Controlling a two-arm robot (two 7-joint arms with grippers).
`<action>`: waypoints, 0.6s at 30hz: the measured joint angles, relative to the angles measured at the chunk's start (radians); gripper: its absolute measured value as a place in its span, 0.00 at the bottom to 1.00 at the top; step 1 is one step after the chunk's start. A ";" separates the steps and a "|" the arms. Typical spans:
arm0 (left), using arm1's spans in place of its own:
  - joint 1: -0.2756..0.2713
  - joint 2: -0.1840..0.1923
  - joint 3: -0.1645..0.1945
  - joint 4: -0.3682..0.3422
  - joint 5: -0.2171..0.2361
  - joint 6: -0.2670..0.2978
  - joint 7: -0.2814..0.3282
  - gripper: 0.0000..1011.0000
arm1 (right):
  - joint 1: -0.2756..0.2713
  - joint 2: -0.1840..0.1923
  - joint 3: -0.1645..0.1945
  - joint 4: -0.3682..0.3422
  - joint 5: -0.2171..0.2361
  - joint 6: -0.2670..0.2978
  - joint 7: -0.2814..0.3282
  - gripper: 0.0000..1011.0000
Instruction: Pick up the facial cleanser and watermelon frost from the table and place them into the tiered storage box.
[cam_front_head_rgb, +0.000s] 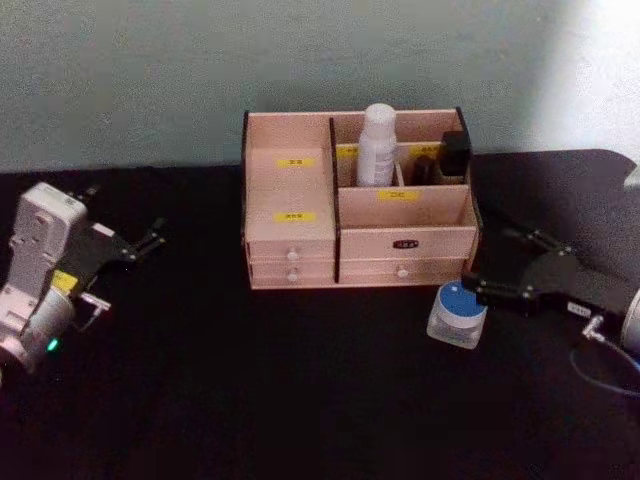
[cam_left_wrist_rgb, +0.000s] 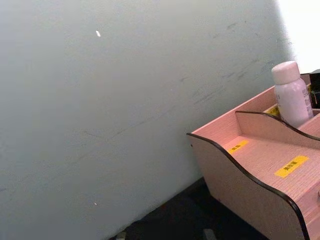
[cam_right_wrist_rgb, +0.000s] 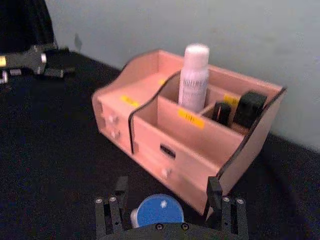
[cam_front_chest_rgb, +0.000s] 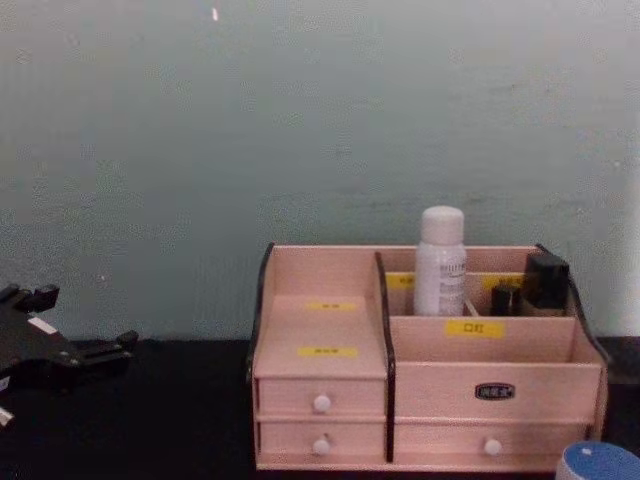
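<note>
- Your right gripper (cam_front_head_rgb: 488, 262) is holding its fingers wide open by the blue-lidded jar (cam_front_head_rgb: 457, 312), which is sitting on the table (cam_front_head_rgb: 300, 400) before the tiered storage box (cam_front_head_rgb: 290, 232).
- The white bottle (cam_front_head_rgb: 377, 145) is standing in the box's back part.
- Your left gripper (cam_front_head_rgb: 155, 235) is hanging open, far left.

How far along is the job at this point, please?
Done: a white bottle stands in a back compartment of the tiered storage box. In hand: the right claw is open at the blue-lidded jar, which sits on the table before the box. Left: grasping and placing it. The left claw is parked at the left.
</note>
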 joint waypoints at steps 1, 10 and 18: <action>0.000 0.000 0.000 0.000 0.000 0.000 0.000 0.99 | -0.002 0.003 -0.002 0.000 0.001 0.004 -0.001 0.99; 0.000 0.000 0.000 0.000 0.000 0.000 0.000 0.99 | 0.009 0.025 -0.052 0.017 0.013 0.063 -0.010 0.99; 0.000 0.000 0.000 0.000 0.000 0.000 0.000 0.99 | 0.038 0.029 -0.089 0.042 0.023 0.105 -0.021 0.99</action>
